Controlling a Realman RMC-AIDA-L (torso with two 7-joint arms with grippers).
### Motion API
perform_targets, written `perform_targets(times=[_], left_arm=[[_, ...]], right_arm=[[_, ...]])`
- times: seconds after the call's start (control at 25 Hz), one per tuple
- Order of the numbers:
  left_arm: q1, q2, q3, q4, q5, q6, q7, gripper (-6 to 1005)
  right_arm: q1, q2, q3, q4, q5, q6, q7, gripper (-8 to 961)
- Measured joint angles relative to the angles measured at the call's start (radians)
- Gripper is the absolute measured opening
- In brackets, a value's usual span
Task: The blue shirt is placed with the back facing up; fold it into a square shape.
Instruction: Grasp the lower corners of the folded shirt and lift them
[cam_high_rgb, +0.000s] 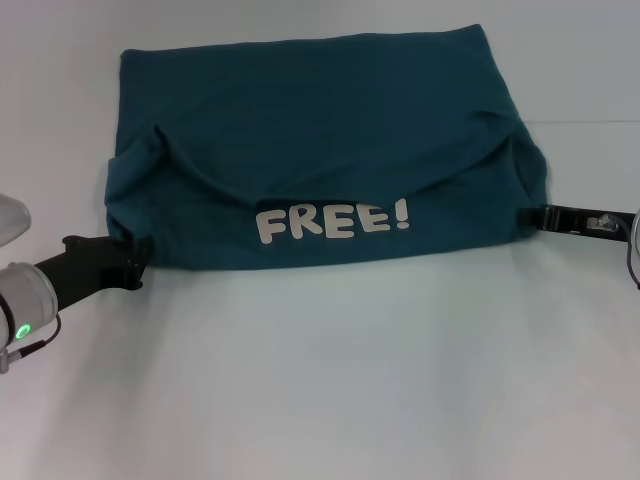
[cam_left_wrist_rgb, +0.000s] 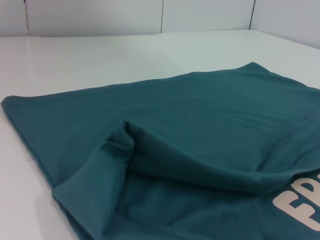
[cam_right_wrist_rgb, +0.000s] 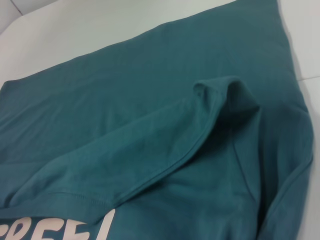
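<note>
Teal blue shirt (cam_high_rgb: 310, 150), corners at left gripper (cam_high_rgb: 138, 262) and right gripper (cam_high_rgb: 530, 215).

Head view high, frontal, wrist views low, close, sharing blue shirt (cam_high_rgb: 310, 150)

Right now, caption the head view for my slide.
Left gripper and right gripper at the part-folded blue shirt's near corners, "FREE!" showing.

blue shirt (cam_high_rgb: 320, 130) lies on table (cam_high_rgb: 330, 390), grippers flanking.
</note>
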Motion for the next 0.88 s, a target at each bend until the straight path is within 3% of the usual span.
perform_targets(times=[0.32, 0.88], left_arm=[[0.001, 0.000, 0.000, 0.000, 0.000, -0.002, 0.000, 38], [0.020, -0.002, 0.000, 0.030, 0.000, 0.032, -0.046, 37]], right_arm=[[-0.017, 0.003, 0.003, -0.001, 0.047, 0.013, -0.044, 32], [-0.138, 0.002, 0.006, -0.001, 0.244, -0.014, -0.166, 12]])
